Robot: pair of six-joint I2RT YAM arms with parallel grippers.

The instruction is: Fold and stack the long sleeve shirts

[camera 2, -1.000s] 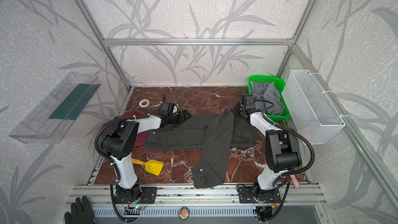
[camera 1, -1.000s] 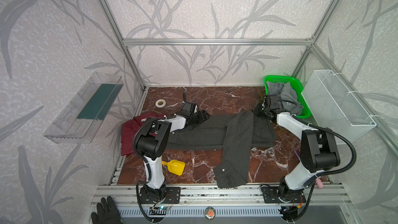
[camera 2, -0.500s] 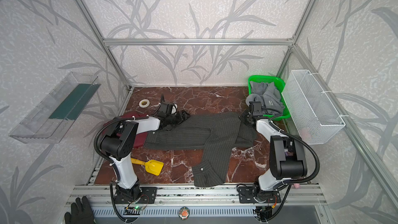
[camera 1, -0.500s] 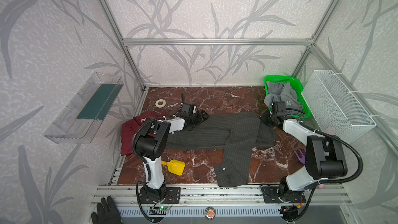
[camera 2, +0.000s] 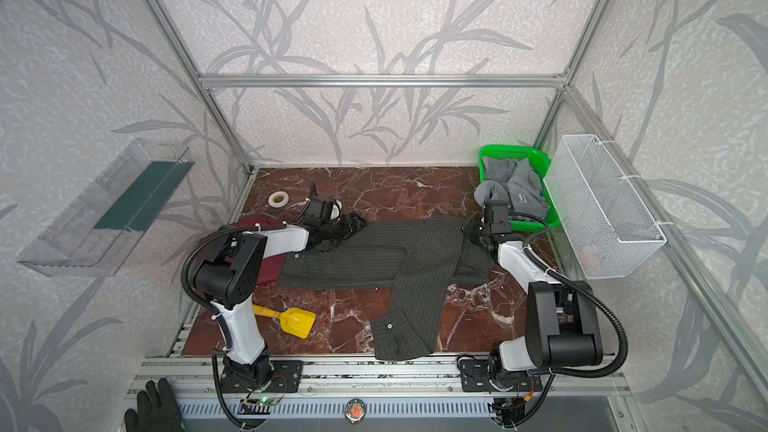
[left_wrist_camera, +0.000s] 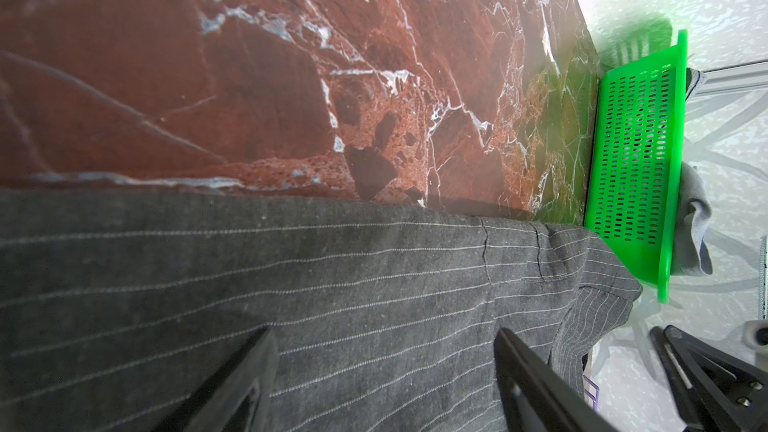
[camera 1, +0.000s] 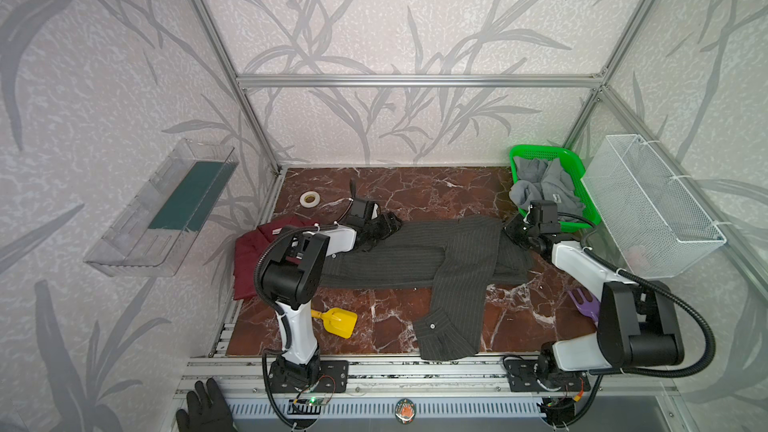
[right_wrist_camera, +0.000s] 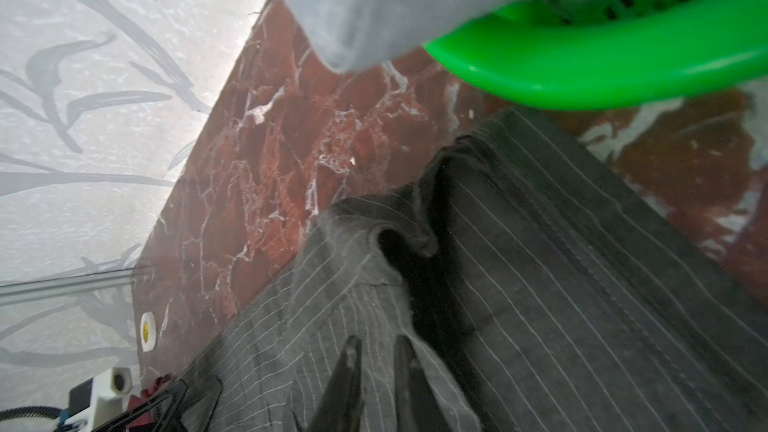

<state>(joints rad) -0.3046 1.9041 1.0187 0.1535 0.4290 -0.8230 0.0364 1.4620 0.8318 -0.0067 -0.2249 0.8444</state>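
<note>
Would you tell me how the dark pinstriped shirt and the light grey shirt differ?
The pinstriped shirt is dark charcoal with thin pale stripes; the grey shirt is plain and light. The pinstriped shirt lies spread on the table, one sleeve laid across toward the front edge; the grey shirt is bunched in the green basket, spilling over its rim. Both are cloth shirts.

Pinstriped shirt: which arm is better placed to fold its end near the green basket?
Probably right: the right gripper is at that end, beside the green basket; the left gripper is opposite.
</note>
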